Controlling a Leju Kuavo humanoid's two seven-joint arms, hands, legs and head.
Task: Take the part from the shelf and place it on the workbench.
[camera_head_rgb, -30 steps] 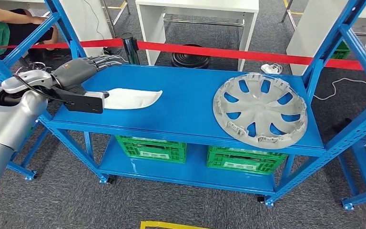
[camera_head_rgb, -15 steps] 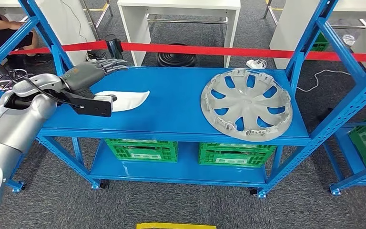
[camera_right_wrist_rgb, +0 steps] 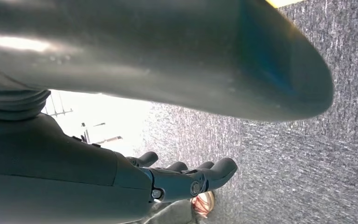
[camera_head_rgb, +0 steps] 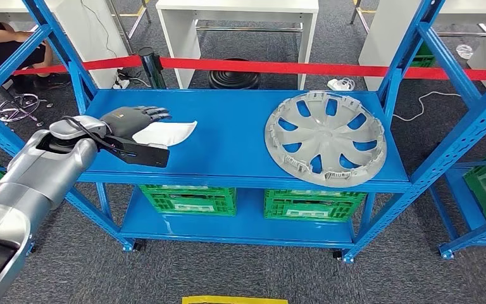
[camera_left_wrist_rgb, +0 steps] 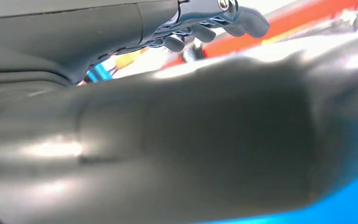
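The left robot hand (camera_head_rgb: 128, 121) hovers over the near-left part of the blue shelf (camera_head_rgb: 228, 142), fingers spread and holding nothing, its palm just above the near end of the white part (camera_head_rgb: 166, 133), which lies flat on the shelf board and reaches away from the hand to its right. The part looks thin and smooth, so a grasp from above may only push it along the board or tip it over the front edge. Well to the right of the hand rests a grey wheel cover (camera_head_rgb: 326, 137); a wide sweep could nudge it. The right robot hand (camera_right_wrist_rgb: 186, 179) hangs over the grey carpet, fingers loosely extended, holding nothing.
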